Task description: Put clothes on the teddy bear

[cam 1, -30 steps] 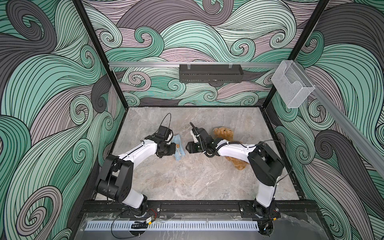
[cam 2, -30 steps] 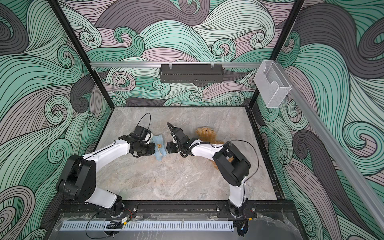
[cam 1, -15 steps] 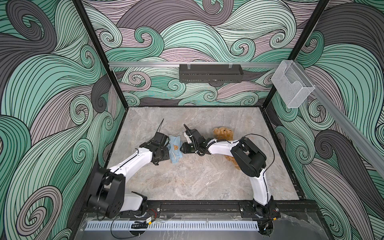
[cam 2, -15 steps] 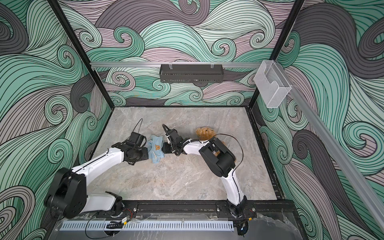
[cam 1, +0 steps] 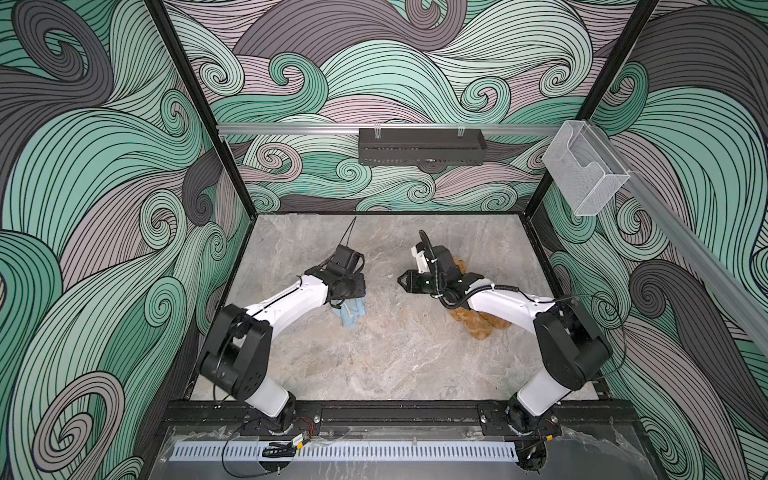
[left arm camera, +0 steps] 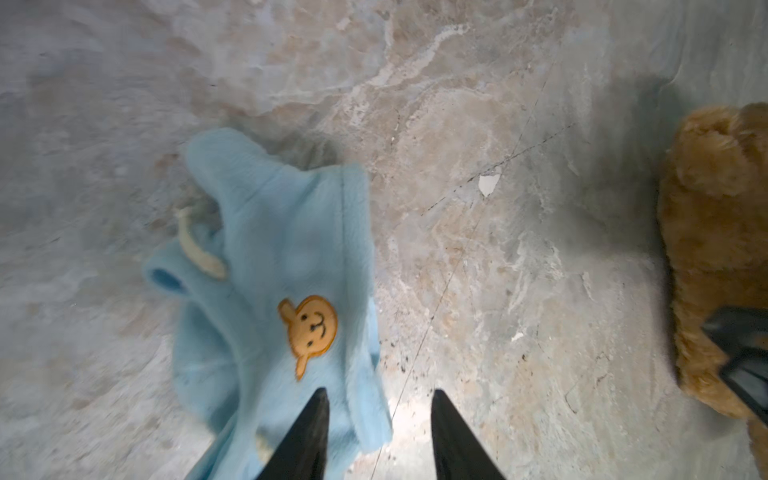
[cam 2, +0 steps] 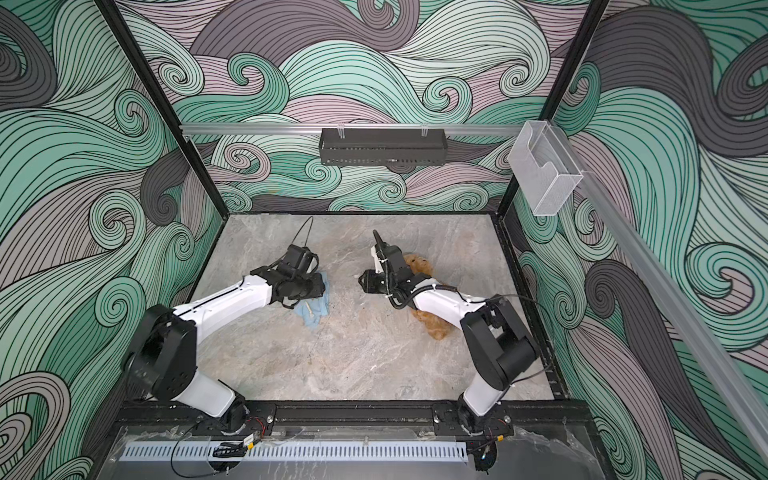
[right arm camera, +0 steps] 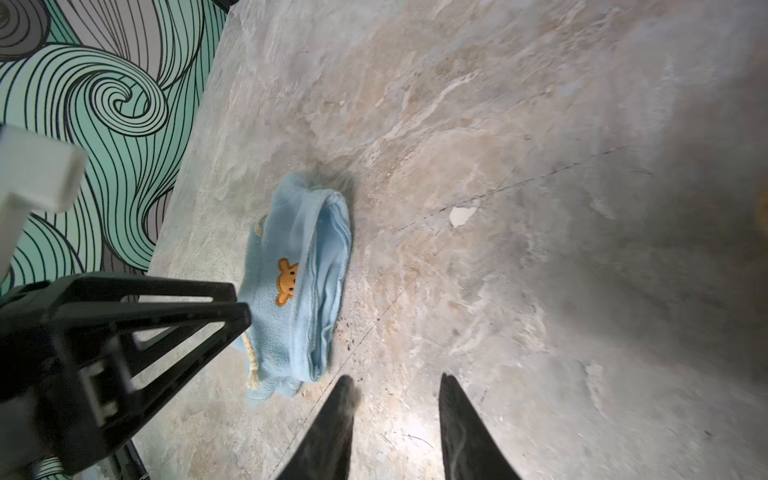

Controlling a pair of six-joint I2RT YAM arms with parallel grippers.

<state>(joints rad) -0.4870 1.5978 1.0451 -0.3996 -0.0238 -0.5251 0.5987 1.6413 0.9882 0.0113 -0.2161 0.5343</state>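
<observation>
Logged teddy bear (cam 1: 478,326) at 3 o'clock of bench (cam 1: 395,353), clear of edges, long axis 11–5, head at 11. Saw free bench toward 6. Found left jaws and right jaws part-open, empty.

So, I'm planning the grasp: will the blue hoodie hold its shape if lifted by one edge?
Probably not: the hoodie lies crumpled in soft folds, so it should droop. Its fleecy surface looks grippy rather than slippery. Being thin and small, it is likely light, and a push may bunch it.
</observation>
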